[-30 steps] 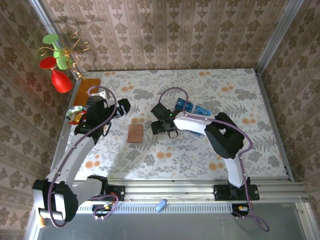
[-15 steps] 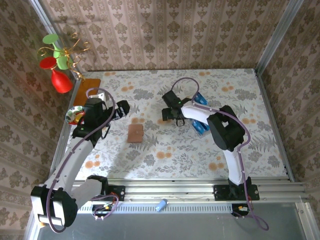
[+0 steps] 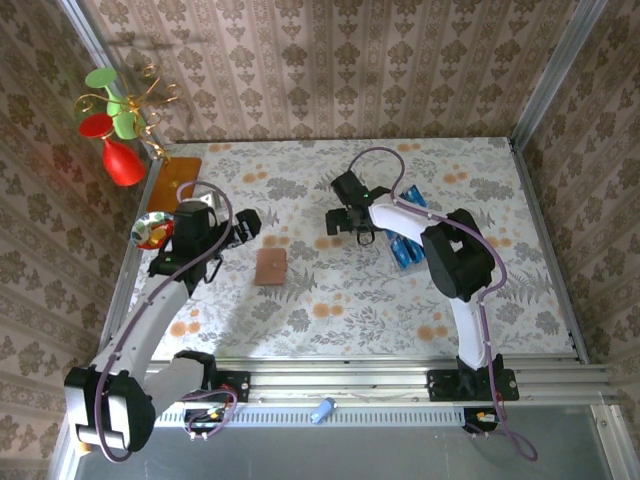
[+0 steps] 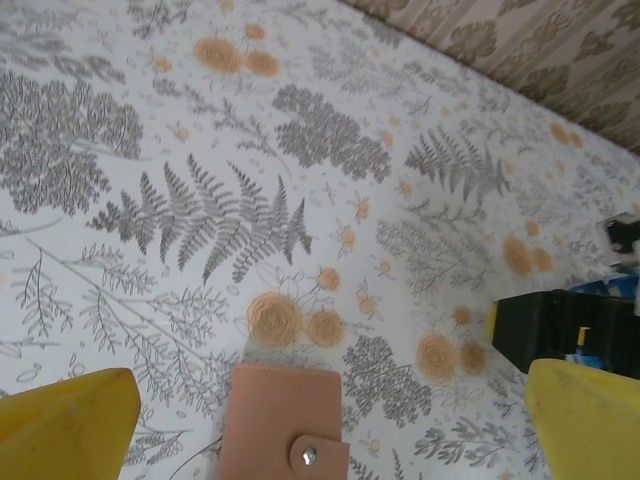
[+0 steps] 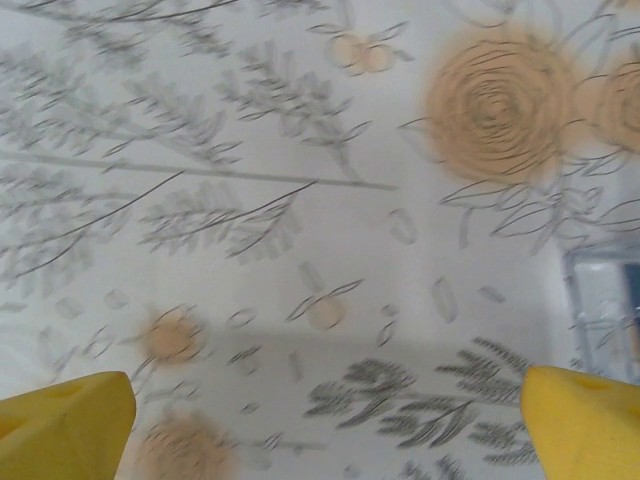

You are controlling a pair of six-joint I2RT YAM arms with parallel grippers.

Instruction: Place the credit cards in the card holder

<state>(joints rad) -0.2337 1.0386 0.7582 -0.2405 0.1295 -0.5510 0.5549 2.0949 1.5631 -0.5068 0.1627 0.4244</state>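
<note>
Swinging off from the spot just beside the card holder where it hung a second ago, the right gripper [image 3: 348, 224] now sits farther back over the flowered tablecloth [image 3: 300, 320], well apart from the wallet. The left arm has hardly shifted.

The card holder [image 3: 271, 266] lies flat and closed near the middle of the table, a small brown wallet between the two arms and untouched by either. From the left wrist camera it shows at the bottom edge [image 4: 281, 420], its tab fastened by a metal snap [image 4: 308, 456]. The left gripper [image 4: 325, 425] hovers above it, yellow fingers [image 4: 65, 425] spread wide to either side with nothing held. From overhead, the left gripper [image 3: 247, 221] is just to the wallet's left and a little farther back.

The right gripper [image 5: 322, 420] also stands wide apart, its yellow pads [image 5: 585, 420] at the frame's corners and only cloth between them. At the right edge of that view is a clear plastic corner [image 5: 605, 310] with something dark inside; I cannot tell what.

The credit cards [image 3: 404, 250] lie to the right of centre, blue, partly covered by the right arm's white forearm.

An orange-brown wooden board [image 3: 180, 170] rests at the far left edge, with a colourful bowl [image 3: 150, 230] nearer along that side.
</note>
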